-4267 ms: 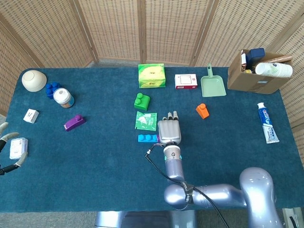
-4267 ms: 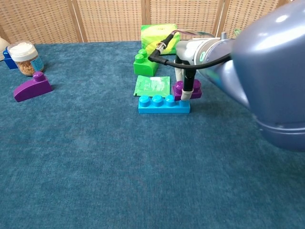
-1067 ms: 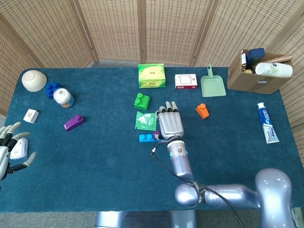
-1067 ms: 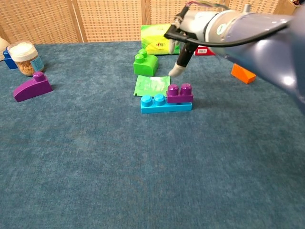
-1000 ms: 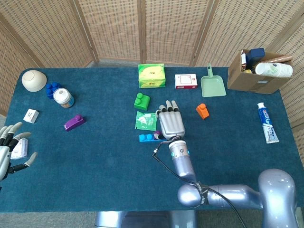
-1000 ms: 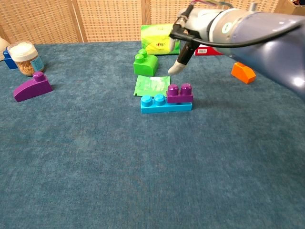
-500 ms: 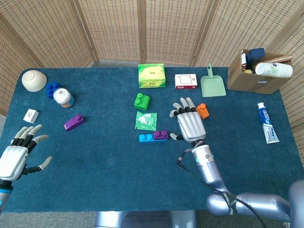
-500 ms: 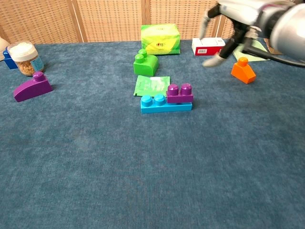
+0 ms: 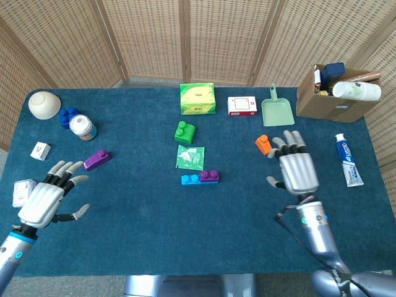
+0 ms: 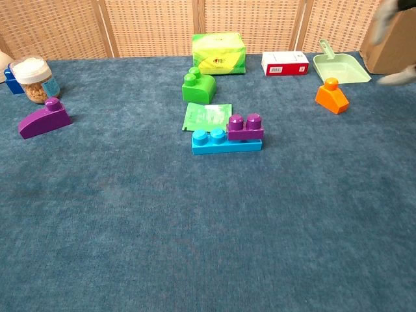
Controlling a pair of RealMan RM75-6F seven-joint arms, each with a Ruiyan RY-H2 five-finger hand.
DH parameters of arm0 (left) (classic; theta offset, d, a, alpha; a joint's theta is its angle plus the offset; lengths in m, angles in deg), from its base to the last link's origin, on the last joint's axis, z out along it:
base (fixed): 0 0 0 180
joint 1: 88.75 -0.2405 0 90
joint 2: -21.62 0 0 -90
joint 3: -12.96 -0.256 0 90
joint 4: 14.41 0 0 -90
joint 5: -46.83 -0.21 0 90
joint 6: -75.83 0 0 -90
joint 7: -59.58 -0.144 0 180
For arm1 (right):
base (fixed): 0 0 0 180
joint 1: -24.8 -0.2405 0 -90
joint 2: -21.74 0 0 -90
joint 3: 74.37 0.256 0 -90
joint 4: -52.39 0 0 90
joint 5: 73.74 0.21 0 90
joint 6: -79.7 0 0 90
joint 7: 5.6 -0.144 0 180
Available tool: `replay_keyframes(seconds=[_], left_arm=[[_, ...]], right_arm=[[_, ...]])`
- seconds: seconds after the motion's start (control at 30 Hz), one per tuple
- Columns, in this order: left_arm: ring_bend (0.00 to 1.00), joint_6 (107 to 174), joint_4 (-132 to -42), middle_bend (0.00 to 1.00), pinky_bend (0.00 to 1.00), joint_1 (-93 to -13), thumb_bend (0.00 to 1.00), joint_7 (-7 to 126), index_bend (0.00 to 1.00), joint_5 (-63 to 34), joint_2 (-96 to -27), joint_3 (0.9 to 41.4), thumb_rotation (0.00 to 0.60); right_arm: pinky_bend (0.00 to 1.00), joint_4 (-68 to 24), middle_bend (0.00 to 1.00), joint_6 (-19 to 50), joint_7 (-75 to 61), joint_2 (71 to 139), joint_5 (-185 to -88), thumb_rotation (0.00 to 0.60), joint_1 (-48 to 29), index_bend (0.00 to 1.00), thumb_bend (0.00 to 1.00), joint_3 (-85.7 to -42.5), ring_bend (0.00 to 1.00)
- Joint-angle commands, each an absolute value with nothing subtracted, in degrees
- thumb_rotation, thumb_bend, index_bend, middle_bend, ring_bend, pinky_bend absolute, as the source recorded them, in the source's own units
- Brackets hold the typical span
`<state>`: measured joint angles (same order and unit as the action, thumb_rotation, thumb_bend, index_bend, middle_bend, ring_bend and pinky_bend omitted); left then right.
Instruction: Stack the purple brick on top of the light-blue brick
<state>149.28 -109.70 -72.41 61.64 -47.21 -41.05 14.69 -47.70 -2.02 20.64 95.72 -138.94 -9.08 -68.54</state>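
My left hand (image 9: 42, 203) is hovering near the table's (image 9: 142, 235) left edge toward the front, fingers spread and holding nothing. A small white box (image 9: 20, 192) is lying just beside it at the left edge, and another white box (image 9: 41, 151) is sitting farther back. At the back left corner I am seeing a bowl (image 9: 44, 104), a dark blue brick (image 9: 67, 116) and a jar (image 9: 81, 127) close together. A purple wedge (image 9: 97, 159) is lying in front of the jar, just beyond my left fingertips.

Around the middle, a green box (image 9: 197, 98) is sitting near the back edge, with a green brick (image 9: 184, 132) in front of it and a green packet (image 9: 190, 157) nearer still. Just in front of the packet, the purple brick (image 10: 245, 127) is sitting on the right end of the light-blue brick (image 10: 218, 142), with no hand touching either.

Toward the right, a red-and-white box (image 9: 242, 106) and a pale green scoop (image 9: 276, 110) are lying near the back edge. An orange brick (image 9: 263, 144) is sitting just beside my right hand's (image 9: 296, 171) fingertips. That hand is hanging open with fingers apart, well apart from the stack. A toothpaste tube (image 9: 348, 159) is lying near the right edge, and a cardboard box (image 9: 337, 93) is standing at the back right corner.
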Motion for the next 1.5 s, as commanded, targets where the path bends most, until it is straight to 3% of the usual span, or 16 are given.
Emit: replay_keyframes(seconds=[0.03, 0.27, 0.4, 0.47, 0.73, 1.2, 1.5], left_arm=[[0.0, 146.38, -109.69, 0.03, 0.0, -69.26, 0.37, 60.54, 0.22, -48.81, -41.78, 15.39, 0.275], [0.0, 141.76, -106.42, 0.04, 0.0, -61.73, 0.38, 62.58, 0.21, -51.55, -46.38, 17.65, 0.135], [0.0, 139.5, -104.14, 0.04, 0.0, -58.03, 0.36, 65.12, 0.19, -52.07, -49.28, 18.5, 0.02], [0.0, 138.08, -103.33, 0.04, 0.0, -55.94, 0.35, 65.71, 0.18, -52.3, -50.67, 18.91, 0.0], [0.0, 132.6, -98.69, 0.03, 0.0, -47.36, 0.32, 70.55, 0.16, -51.8, -56.85, 20.95, 0.0], [0.0, 126.32, -85.55, 0.0, 0.0, -36.12, 0.13, 77.48, 0.13, -50.56, -68.76, 21.21, 0.0], [0.0, 125.9, -73.7, 0.0, 0.0, -30.82, 0.11, 77.44, 0.1, -51.16, -78.61, 19.98, 0.0]], right_arm=[[0.02, -47.83, 0.23, -3.75, 19.07, 93.12, -140.16, 0.536, -6.39, 0.42, 0.13, -69.05, 0.0], [0.02, -49.84, 0.23, -5.55, 15.78, 88.44, -142.1, 0.553, -1.94, 0.43, 0.13, -69.42, 0.0], [0.02, -50.46, 0.23, -5.86, 14.31, 86.74, -142.75, 0.553, -0.13, 0.44, 0.13, -69.42, 0.0], [0.02, -50.84, 0.23, -6.02, 13.76, 85.9, -143.17, 0.554, 0.85, 0.44, 0.13, -69.5, 0.0], [0.02, -51.8, 0.23, -6.77, 10.49, 83.55, -145.2, 0.557, 4.18, 0.44, 0.13, -69.28, 0.0], [0.02, -52.54, 0.23, -7.84, 5.32, 80.35, -147.38, 0.559, 8.69, 0.44, 0.13, -68.33, 0.0], [0.01, -53.06, 0.23, -7.62, 2.53, 78.86, -149.08, 0.561, 10.44, 0.44, 0.13, -67.63, 0.0]])
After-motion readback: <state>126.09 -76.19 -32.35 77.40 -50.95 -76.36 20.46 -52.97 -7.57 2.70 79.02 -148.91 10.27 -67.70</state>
